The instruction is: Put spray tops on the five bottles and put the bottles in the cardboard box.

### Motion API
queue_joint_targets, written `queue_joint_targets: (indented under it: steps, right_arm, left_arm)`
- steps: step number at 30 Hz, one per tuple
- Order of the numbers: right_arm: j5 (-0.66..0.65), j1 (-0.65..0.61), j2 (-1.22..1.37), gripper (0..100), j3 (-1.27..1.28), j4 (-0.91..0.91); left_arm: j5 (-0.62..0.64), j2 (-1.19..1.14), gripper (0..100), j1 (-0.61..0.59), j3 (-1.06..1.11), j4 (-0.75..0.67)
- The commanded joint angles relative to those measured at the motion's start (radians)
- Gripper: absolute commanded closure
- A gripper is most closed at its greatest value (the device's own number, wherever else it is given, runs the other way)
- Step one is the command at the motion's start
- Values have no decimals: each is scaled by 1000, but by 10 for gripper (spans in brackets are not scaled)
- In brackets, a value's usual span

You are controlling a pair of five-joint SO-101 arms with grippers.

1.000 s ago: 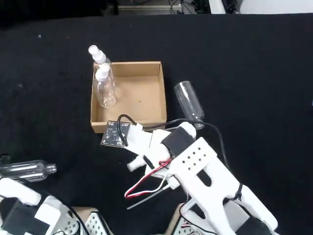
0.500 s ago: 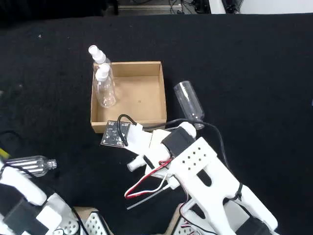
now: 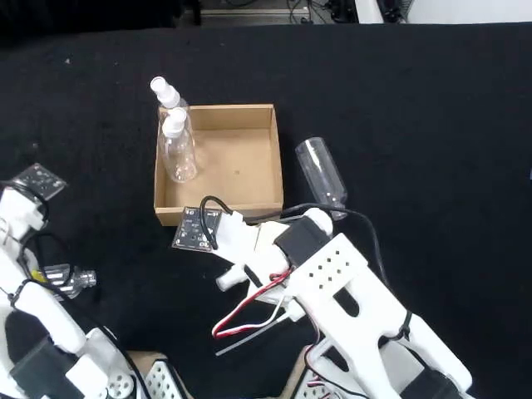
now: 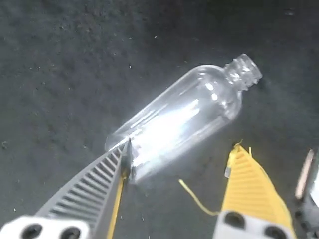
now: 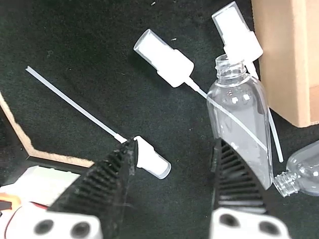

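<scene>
My left claw (image 4: 183,149) has swung over the clear, capless bottle (image 4: 184,112) lying left of the cardboard box (image 3: 277,158), fingers spread astride it.

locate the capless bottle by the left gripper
The bottle lies on its side near the high view's left edge, at the open left gripper, below and left of the box.

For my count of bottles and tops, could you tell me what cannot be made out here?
- High view: the right arm covers the table on the near side of the cardboard box, so nothing under it can be counted.
- Right wrist view: the picture's edge cuts off the body of an uncapped bottle.
- High view: the nearer capped bottle hides the base of the farther capped bottle; inside or outside the box, unclear.
</scene>
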State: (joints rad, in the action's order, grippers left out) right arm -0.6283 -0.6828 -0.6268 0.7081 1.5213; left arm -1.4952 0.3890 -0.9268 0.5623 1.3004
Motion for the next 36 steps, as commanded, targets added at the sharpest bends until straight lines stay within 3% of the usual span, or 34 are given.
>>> queue_joint_targets:
  steps: [1,5,12,20,23,27,29,33,36]
  right_arm:
    - [5,-20,-41,786,-2,-17]
    - [5,-20,-41,786,-2,-17]
    - [5,-20,-41,786,-2,-18]
    - [5,-20,-41,786,-5,-18]
    - [5,-20,-41,786,-2,-18]
    - [6,-15,-41,786,1,-15]
    - [6,-15,-41,786,1,-17]
    - [6,-21,-41,786,-4,-18]
    - [6,-21,-41,786,-4,-18]
  left_arm:
    - [-265,35,713,5,139,-232]
    - [-267,40,713,4,248,-345]
    - [-258,40,716,7,283,-348]
    - [86,41,720,28,306,-344]
    - [209,41,785,21,297,-344]
    - [270,41,912,-82,297,-351]
    - [281,41,928,-145,298,-344]
    - [407,41,870,-265,295,-344]
    - [448,41,761,-325,302,-342]
